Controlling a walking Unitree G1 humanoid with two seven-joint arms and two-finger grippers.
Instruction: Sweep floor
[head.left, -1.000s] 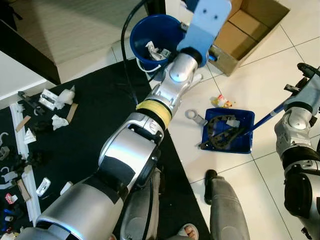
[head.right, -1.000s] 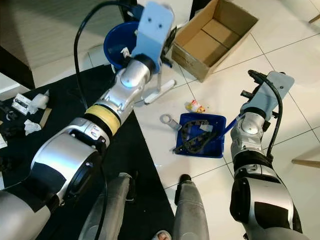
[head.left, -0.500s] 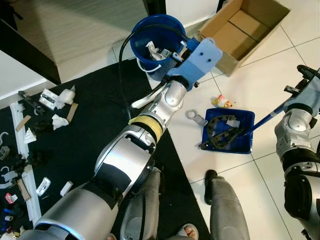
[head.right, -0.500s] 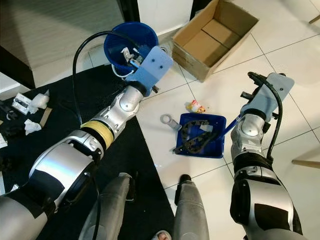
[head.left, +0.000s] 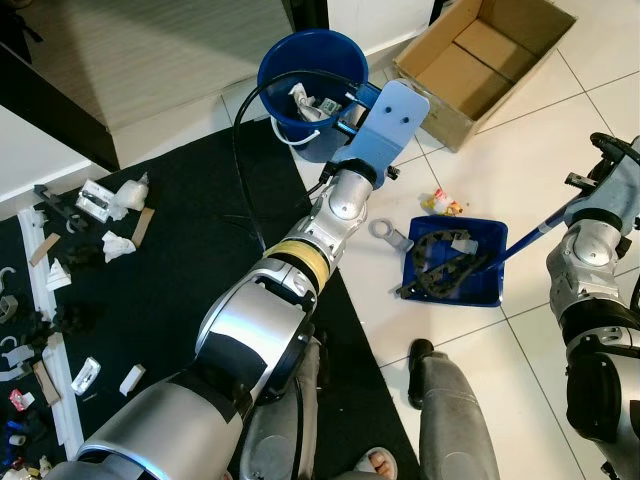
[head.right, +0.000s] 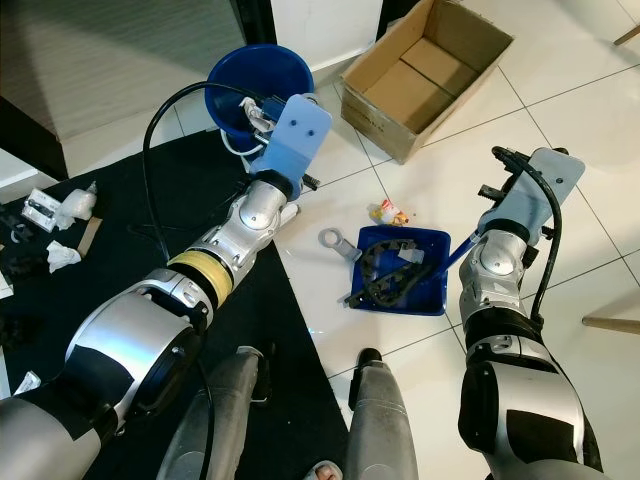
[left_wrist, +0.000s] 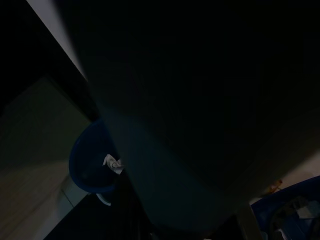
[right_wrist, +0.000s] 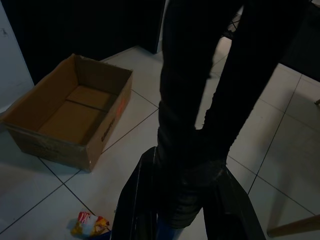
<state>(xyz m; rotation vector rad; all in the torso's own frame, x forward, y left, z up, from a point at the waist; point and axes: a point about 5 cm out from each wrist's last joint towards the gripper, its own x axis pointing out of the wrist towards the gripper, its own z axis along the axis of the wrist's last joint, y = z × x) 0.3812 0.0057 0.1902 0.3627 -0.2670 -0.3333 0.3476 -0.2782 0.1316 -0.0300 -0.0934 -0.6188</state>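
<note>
Jaws of right gripper (right_wrist: 192, 200) clamp dustpan handle (head.left: 540, 232).

Dustpan (head.left: 455, 262) right of mat (head.left: 150, 280) (bucket (head.left: 310, 75) behind) — box (head.left: 490, 55) beyond

No writing, brand, number or sign can be read in any of the views. The cardboard box (right_wrist: 70, 112) bears a reddish mark on one outer side wall, too blurred to make out. The small wrapper (right_wrist: 90, 224) on the floor tiles shows bright print, likewise illegible.
</note>
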